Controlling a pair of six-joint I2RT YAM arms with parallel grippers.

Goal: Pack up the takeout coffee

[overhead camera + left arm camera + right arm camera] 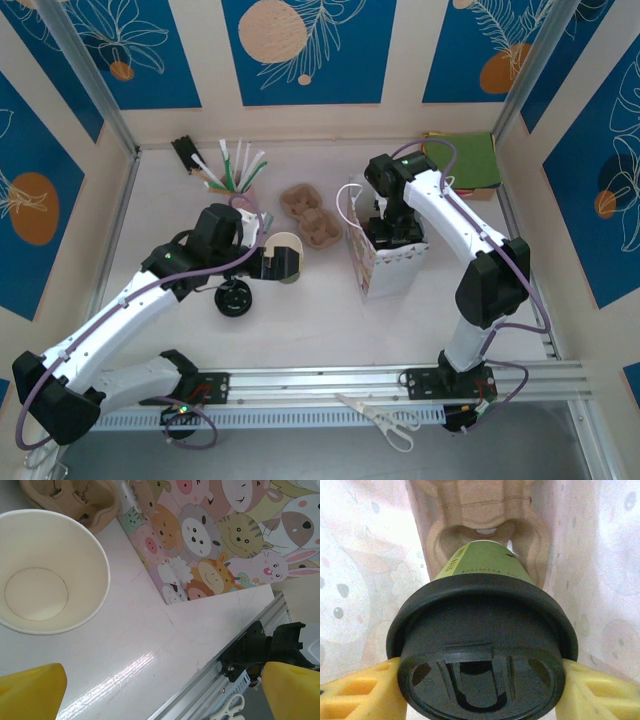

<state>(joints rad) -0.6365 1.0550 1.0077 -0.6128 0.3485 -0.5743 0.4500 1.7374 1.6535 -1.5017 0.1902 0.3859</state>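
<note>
Coffee (482, 630) is sitting inside the bag (355, 580), gripped by the right jaws. Their yellow pads (360, 695) are pressing on the black lid from either side. The green cup body is pointing down towards a cardboard carrier (480, 510) lying deeper in the bag. Its base seems to be resting in one of the carrier's pockets, though the lid is hiding the contact. In the top view the right arm is reaching down into the mouth of the bag (392, 272), which is standing upright on the worktop (300, 330) right of centre.

The left jaws are standing wide apart and gripping nothing. Their yellow fingers (30, 692) are showing at the two bottom corners of the left wrist view. Just ahead of them an empty lidless cup (50, 570) is showing its cream inside. Past the empty cup a second carrier (75, 500) is lying on the worktop, with the bag's cartoon-animal side beside it. From above, that empty cup (285, 255) is sitting left of the bag and apart from it. A loose lid (236, 299) is lying near it on the worktop. Scissors (385, 420) are lying at the near edge, by the rail.
</note>
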